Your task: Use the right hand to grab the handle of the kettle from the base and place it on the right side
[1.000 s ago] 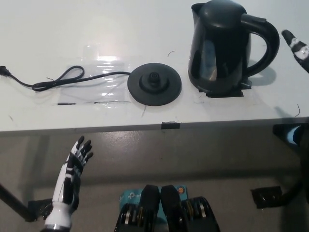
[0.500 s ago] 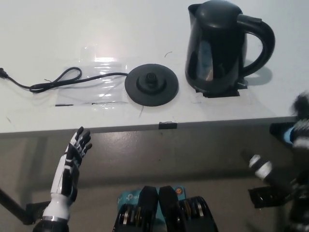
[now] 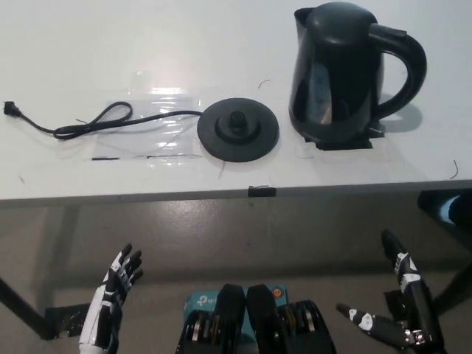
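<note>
White table (image 3: 110, 44) carries kettle (image 3: 346, 70) right of base (image 3: 237, 130); no legible markings. Left hand (image 3: 110, 295) and right hand (image 3: 402, 310), bottom corners, fingers spread, empty.

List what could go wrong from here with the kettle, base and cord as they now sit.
1. The kettle stands on black tape marks near the table's front edge; a nudge might push it off.
2. The base sits empty beside it, its cord trailing left; snagging the cord could drag the base.
3. Both hands, right hand and left hand, hang open below the table, so any reach must clear the edge.
</note>
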You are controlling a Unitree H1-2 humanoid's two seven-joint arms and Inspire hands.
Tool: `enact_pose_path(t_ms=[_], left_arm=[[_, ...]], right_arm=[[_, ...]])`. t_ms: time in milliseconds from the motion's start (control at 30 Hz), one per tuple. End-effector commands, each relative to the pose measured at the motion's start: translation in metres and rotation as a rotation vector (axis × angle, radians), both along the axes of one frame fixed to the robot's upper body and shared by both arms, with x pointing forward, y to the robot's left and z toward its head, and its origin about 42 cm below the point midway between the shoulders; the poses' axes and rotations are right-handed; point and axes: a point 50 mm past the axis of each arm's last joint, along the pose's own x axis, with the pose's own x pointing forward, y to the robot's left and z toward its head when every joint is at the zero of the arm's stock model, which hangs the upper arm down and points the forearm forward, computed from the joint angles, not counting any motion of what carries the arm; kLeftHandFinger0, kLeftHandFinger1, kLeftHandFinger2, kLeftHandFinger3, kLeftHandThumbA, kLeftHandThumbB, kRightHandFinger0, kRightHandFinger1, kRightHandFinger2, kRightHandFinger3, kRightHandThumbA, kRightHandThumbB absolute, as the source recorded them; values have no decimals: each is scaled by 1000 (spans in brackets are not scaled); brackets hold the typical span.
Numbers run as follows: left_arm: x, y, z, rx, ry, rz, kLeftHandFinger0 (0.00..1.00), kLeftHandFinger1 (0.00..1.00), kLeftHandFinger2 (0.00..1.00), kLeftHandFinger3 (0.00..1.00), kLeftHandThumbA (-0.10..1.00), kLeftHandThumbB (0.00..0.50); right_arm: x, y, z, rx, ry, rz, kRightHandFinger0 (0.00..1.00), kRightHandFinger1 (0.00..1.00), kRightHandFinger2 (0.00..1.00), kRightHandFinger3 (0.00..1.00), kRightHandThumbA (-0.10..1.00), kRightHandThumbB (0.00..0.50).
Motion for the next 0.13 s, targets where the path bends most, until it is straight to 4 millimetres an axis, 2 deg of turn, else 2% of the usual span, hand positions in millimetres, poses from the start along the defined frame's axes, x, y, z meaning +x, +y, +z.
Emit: enact_pose_path(t_ms=[0,100], left_arm=[[8,1,17,20,-66,-49,1000,1000,1000,1000,1000,500],[11,1,18,25,-70,-49,1000,1000,1000,1000,1000,499]], right_arm=[[-1,1,2,28,-26,32,1000,1000,1000,1000,1000,339],[0,0,2,29,-26,30,1000,1000,1000,1000,1000,347]])
